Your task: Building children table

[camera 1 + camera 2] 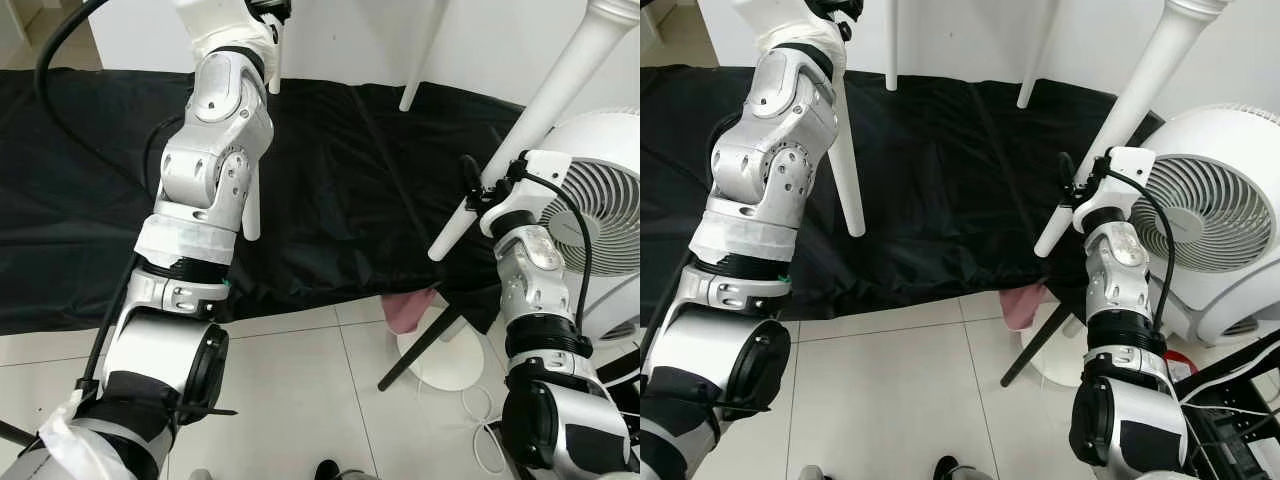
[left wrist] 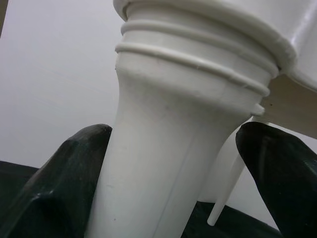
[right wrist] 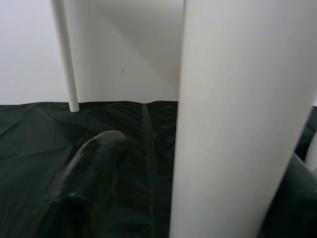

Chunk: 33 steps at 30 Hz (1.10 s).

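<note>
The left end effector (image 2: 173, 173) clamps a white table leg (image 2: 163, 148) just below its threaded collar at far left, long axis near-vertical, while the right end effector (image 1: 478, 195) stands open around a slanting leg (image 1: 520, 140) at right.

Two silver arms reach up over a black cloth (image 1: 940, 190) spread on a table top (image 1: 890, 380). The left arm rises beside a white table leg (image 1: 847, 175) that hangs tilted above the cloth; its gripper is cut off by the frame's top edge. The right gripper (image 1: 1072, 190) sits against a second, thicker leg (image 1: 1130, 110) slanting up to the right, open around it near its lower end. Two more legs (image 1: 1040, 50) stand at the cloth's far edge. A white fan (image 1: 1200, 215) stands just right of the right arm.
</note>
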### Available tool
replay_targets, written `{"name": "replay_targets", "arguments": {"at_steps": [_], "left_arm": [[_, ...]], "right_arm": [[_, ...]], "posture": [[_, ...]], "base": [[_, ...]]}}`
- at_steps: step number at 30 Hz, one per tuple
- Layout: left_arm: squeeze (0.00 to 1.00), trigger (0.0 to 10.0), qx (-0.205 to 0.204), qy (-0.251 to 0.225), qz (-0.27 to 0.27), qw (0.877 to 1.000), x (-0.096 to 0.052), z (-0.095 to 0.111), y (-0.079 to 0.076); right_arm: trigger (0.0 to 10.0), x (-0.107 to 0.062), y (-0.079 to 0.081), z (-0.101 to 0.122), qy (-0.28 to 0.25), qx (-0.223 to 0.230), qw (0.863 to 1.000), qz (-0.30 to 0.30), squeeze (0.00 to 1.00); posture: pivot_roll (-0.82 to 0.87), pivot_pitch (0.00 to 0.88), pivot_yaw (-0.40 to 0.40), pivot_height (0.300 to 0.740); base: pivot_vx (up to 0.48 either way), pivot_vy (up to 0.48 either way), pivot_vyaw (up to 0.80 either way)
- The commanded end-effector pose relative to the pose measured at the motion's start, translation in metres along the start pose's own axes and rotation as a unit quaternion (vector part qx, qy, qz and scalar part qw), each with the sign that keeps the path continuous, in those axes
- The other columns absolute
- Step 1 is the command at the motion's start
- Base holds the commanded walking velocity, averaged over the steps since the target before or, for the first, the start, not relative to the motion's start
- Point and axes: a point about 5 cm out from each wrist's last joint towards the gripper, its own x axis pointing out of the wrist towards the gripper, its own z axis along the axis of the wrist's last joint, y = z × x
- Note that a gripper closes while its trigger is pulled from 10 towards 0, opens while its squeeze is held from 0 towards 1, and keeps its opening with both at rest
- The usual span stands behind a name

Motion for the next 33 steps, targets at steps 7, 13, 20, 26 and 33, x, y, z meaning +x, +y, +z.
{"name": "replay_targets", "arguments": {"at_steps": [7,13,20,26,33], "left_arm": [[0.00,10.0,-0.003,0.077,-0.259,0.963,-0.019,-0.035,-0.063],[0.00,10.0,0.009,0.096,-0.274,0.957,-0.024,-0.046,-0.059],[0.00,10.0,0.041,0.110,-0.292,0.949,-0.052,-0.049,-0.050],[0.00,10.0,0.107,0.137,-0.270,0.947,-0.061,-0.061,-0.029],[0.00,10.0,0.156,0.157,-0.262,0.939,-0.064,-0.072,-0.016]], "right_arm": [[10.0,-0.012,0.054,-0.050,0.081,0.028,0.989,0.120,0.00],[10.0,-0.018,0.047,-0.052,0.062,0.050,0.993,0.085,0.00],[10.0,-0.025,0.043,-0.054,0.052,0.052,0.995,0.065,0.00],[10.0,-0.028,0.039,-0.055,0.042,0.058,0.996,0.049,0.00],[10.0,-0.028,0.038,-0.055,0.037,0.062,0.997,0.041,0.00]], "posture": [[0.12,0.154,-0.049,0.740],[0.13,0.148,-0.051,0.740],[0.13,0.137,-0.048,0.740],[0.14,0.126,-0.041,0.740],[0.15,0.114,-0.039,0.740]], "base": [[0.000,0.000,0.00],[0.000,0.000,0.00],[0.000,0.000,0.00],[0.000,0.000,0.00],[0.000,0.000,0.00]]}}
